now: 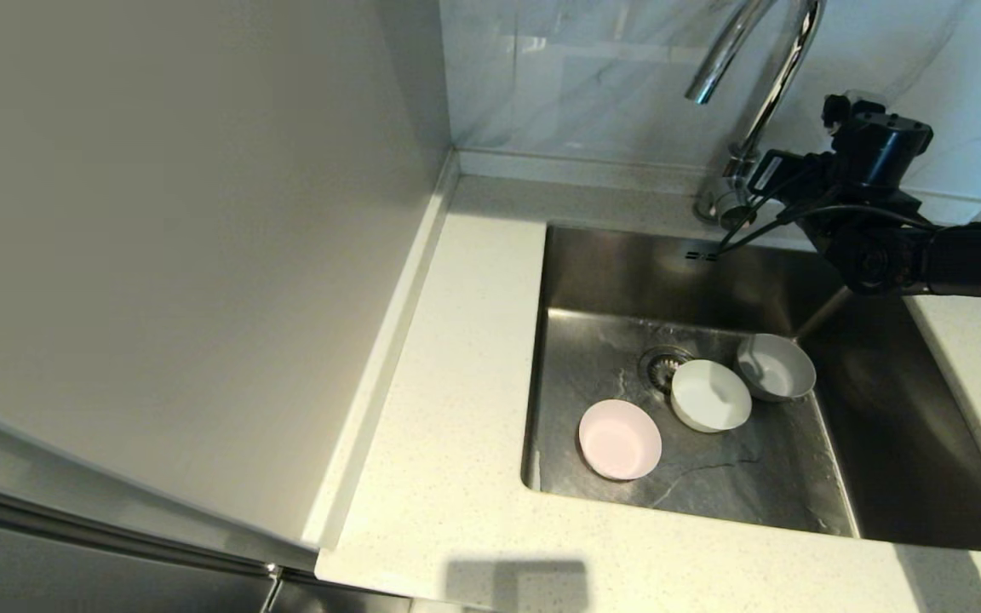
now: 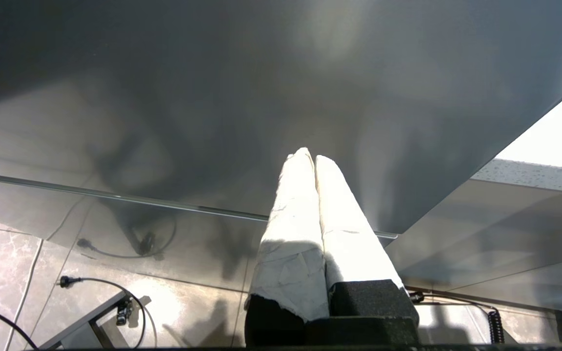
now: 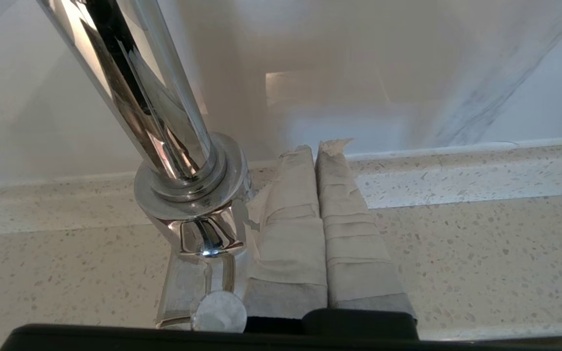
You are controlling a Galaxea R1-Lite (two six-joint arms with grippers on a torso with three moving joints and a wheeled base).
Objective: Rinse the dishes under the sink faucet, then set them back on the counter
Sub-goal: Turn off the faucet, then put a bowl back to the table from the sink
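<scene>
Right gripper [image 3: 317,146] clenched beside faucet [image 3: 183,180] base; left gripper [image 2: 309,156] clenched (parked).

**Steel, chrome, stone and tape**

The sink [image 1: 882,477] is brushed stainless steel, dull and streaked. The faucet [image 3: 164,122] is mirror-bright chrome, smooth. The counter [image 1: 448,426] looks like off-white speckled stone, matt. The three bowls [image 1: 709,395] are plain, smooth, with a soft sheen. The right gripper [image 3: 317,151] fingers wear wrinkled pale tape; the left gripper [image 2: 309,155] likewise. The back wall [image 1: 593,77] is glossy, marble-veined
</scene>
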